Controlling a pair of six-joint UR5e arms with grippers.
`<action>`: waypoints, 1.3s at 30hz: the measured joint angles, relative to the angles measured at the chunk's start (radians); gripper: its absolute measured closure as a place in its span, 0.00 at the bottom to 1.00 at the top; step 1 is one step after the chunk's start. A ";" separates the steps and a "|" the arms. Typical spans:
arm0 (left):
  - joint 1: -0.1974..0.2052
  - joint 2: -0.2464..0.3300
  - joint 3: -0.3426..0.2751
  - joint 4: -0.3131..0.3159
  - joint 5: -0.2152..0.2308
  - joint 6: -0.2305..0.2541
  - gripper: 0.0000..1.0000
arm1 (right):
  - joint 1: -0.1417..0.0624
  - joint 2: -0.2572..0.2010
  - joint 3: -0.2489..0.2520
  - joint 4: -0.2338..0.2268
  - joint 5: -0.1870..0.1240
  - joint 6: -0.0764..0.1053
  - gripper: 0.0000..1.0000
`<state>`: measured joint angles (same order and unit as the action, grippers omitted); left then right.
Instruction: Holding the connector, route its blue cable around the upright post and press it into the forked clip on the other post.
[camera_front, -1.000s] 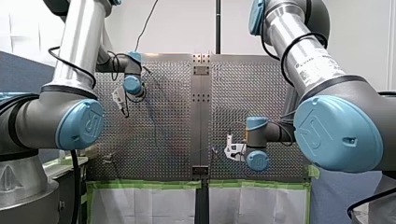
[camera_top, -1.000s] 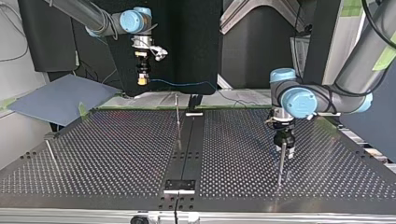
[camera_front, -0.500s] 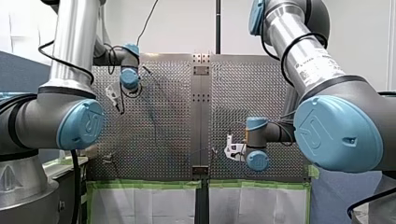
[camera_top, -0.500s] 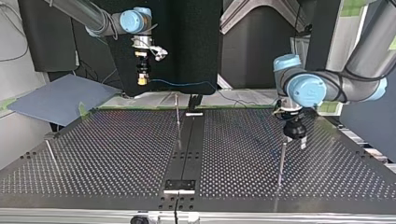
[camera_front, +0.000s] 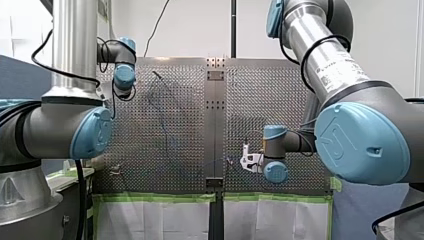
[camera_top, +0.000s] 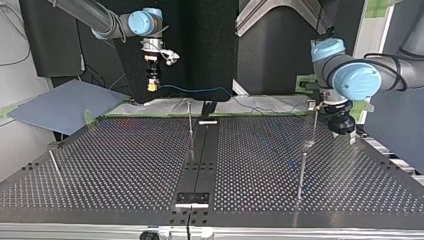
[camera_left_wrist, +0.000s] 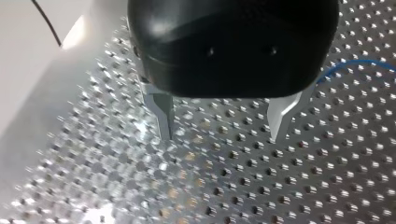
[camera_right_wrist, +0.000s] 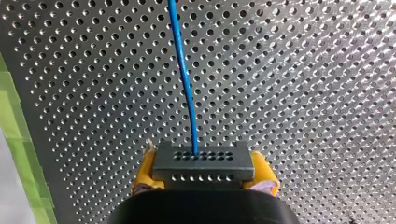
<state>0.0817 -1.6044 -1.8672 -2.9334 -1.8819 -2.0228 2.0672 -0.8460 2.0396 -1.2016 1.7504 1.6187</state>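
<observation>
Both my right fingers (camera_right_wrist: 145, 170), yellow-padded, are clamping the grey connector (camera_right_wrist: 203, 161), raised at the top view's left; its blue cable (camera_right_wrist: 184, 79) is running ahead over the perforated table (camera_right_wrist: 303, 93). My left fingers (camera_left_wrist: 162, 114), bare metal, are standing apart, holding nothing, hovering above the table.

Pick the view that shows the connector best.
Right wrist view: the connector sits close between my right gripper's pads, blue cable leaving it. Top view shows it tiny; front and left wrist views miss it.
</observation>
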 joint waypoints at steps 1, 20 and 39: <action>0.004 0.010 0.008 -0.010 0.010 0.008 0.00 | 0.000 0.000 0.000 0.000 0.000 0.000 1.00; 0.000 0.178 0.172 -0.179 0.102 0.163 0.00 | 0.000 0.000 -0.002 -0.003 -0.008 0.001 1.00; -0.044 0.295 0.295 -0.347 0.268 0.230 0.00 | 0.000 0.000 -0.006 0.000 -0.008 0.002 1.00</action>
<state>0.0377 -1.3096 -1.5725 -3.2801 -1.6143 -1.7927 2.0671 -0.8461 2.0340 -1.2016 1.7428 1.6202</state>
